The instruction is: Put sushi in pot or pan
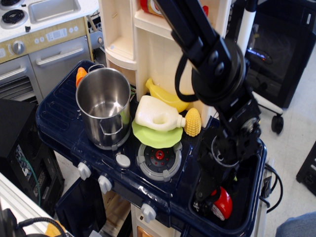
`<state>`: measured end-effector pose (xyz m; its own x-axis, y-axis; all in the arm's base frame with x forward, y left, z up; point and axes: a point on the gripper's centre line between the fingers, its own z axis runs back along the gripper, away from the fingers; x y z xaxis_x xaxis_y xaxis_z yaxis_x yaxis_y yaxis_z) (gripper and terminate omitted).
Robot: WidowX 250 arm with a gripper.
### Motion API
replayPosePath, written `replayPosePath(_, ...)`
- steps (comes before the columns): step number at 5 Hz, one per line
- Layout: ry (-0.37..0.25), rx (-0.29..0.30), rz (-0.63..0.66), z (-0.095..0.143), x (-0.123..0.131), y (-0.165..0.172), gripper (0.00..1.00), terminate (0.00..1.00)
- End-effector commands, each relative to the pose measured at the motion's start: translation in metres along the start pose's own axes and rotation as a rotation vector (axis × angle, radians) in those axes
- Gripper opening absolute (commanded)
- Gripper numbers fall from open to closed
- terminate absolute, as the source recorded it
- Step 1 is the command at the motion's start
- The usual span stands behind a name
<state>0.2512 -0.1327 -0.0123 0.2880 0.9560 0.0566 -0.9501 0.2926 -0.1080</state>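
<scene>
The sushi (223, 203), glossy red on top with a white base, lies in the dark blue sink basin (249, 197) at the front right. My gripper (206, 197) reaches down into the basin and covers the sushi's left side; the black arm hides its fingers, so I cannot tell whether they are closed on it. The shiny steel pot (103, 106) stands upright and empty at the left of the toy stove, well apart from the gripper.
A cream jug (158, 116) lies on a green plate (155, 136) beside a yellow corn (193, 122) and a yellow banana (168, 98). A grey burner (159, 159) sits in front. An orange toy (80, 75) is behind the pot. A cream shelf unit (148, 44) stands behind.
</scene>
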Motion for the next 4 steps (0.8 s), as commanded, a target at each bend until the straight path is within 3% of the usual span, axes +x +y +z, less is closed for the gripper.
replayPosePath(1,0.026,-0.001,-0.007,0.014,0.007,-0.012,0.00,0.00)
replayPosePath(2,-0.020,0.047,-0.018,0.044,0.010,-0.011,0.00,0.00)
replayPosePath(3,-0.086,0.081,-0.018,0.079,0.032,-0.002,0.00,0.00)
replayPosePath(4,-0.180,0.082,-0.063,0.105,0.074,0.011,0.00,0.00)
